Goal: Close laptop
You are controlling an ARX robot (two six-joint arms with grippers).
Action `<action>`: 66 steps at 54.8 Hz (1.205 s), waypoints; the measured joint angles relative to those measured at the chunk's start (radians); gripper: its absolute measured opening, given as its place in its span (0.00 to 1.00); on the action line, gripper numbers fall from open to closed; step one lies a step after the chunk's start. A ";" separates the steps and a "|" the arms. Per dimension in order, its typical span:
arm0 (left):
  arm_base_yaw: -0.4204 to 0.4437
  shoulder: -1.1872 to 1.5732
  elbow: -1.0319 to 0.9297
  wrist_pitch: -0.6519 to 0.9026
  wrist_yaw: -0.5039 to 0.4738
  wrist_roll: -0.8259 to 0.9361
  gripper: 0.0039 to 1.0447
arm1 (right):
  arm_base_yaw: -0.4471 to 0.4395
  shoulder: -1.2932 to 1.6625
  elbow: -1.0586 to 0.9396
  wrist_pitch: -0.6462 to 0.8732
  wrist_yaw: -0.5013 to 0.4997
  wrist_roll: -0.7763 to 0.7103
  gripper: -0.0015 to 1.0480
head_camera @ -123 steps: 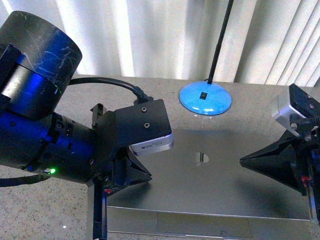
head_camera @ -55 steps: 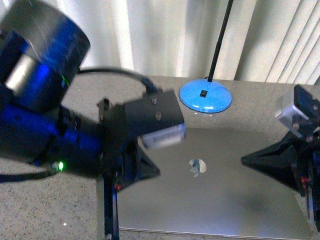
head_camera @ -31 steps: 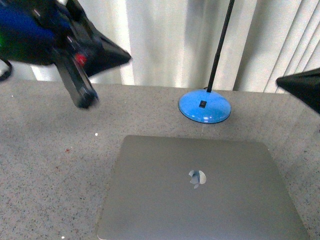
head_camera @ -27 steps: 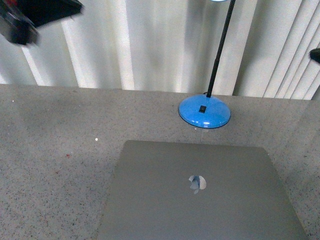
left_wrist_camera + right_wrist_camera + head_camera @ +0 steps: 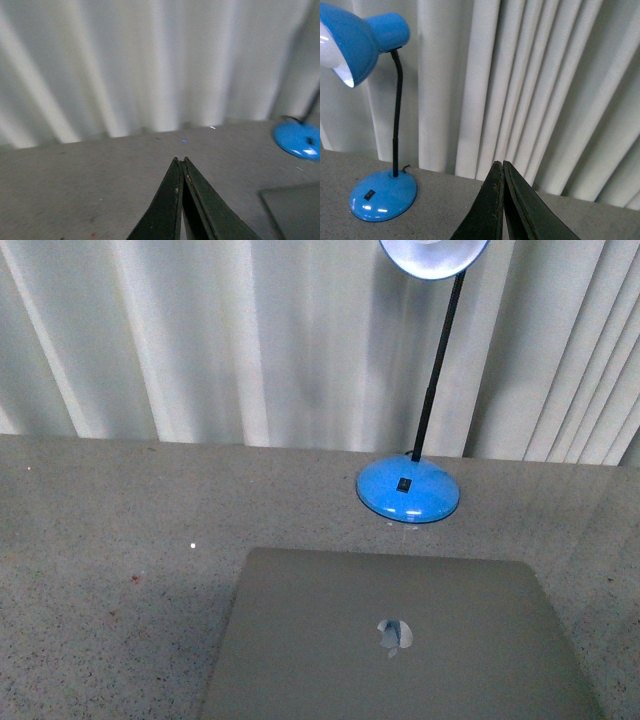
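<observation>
A: Two arms, neither in the front view. Laptop lies flat on the tabletop, lid down, logo up, at the near edge just this side of the lamp base.

B: Judgement: lid reads as shut. No keyboard or screen visible, no gap seen along the far edge, though the near edge is cut off by the frame. Tool states?

A: Left tool: tips pressed together, nothing between them. Right tool: same, tips together, empty. Both are raised and aimed toward the curtain.

B: Position of the laptop relative to them?

A: Left wrist view catches only one laptop corner at the frame edge, apart from the tips and lower than them, with the lamp base beyond it. Right wrist view shows lamp and curtain only; laptop not seen there. No contact on either side.

B: Note for the step in hand, which I take to be clearing away: keep both tools high, clear of the lamp stem and shade, and avoid dragging across the lid. If a seating check is wanted, press gently and flat near the front edge, not at the hinge.
</observation>
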 joint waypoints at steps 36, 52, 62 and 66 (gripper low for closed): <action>-0.206 -0.441 -0.434 0.044 -0.260 -0.158 0.03 | 0.217 -0.502 -0.376 -0.165 0.254 0.084 0.03; -0.348 -0.557 -0.489 -0.016 -0.425 -0.160 0.03 | 0.330 -0.646 -0.424 -0.256 0.358 0.086 0.03; -0.399 -0.611 -0.510 -0.047 -0.438 -0.160 0.03 | 0.330 -0.711 -0.454 -0.288 0.365 0.086 0.03; -0.399 -0.634 -0.517 -0.063 -0.443 -0.161 0.03 | 0.331 -0.737 -0.472 -0.293 0.365 0.086 0.03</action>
